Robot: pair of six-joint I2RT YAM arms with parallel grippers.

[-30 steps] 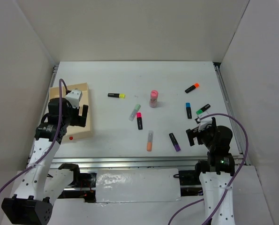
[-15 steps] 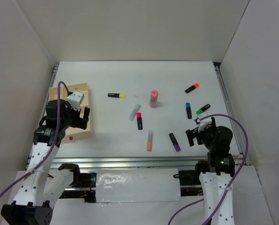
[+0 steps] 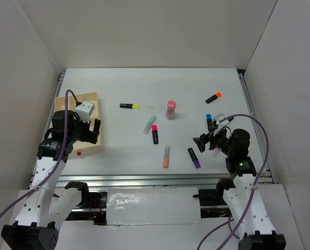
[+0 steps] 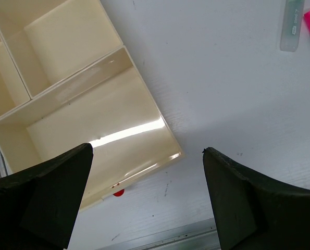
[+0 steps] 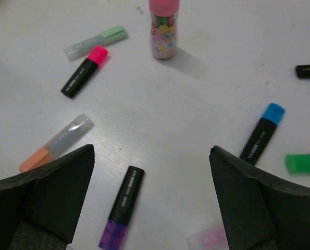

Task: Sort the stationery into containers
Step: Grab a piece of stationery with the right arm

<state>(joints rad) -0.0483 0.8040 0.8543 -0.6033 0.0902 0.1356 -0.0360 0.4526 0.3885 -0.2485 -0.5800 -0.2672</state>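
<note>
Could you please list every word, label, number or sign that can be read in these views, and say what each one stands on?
No text is legible in any view.
On the pink-lidded tube: a colourful picture label, any lettering too blurred to read.
On the pale green marker: faint print on the barrel, too small to read.
On the wooden tray: a plain red dot at its near rim, no lettering.

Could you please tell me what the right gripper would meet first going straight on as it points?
Most likely the pink-lidded tube, standing ahead of the right gripper in its wrist view; depth is unclear, so bare table beside it might come first.
</note>
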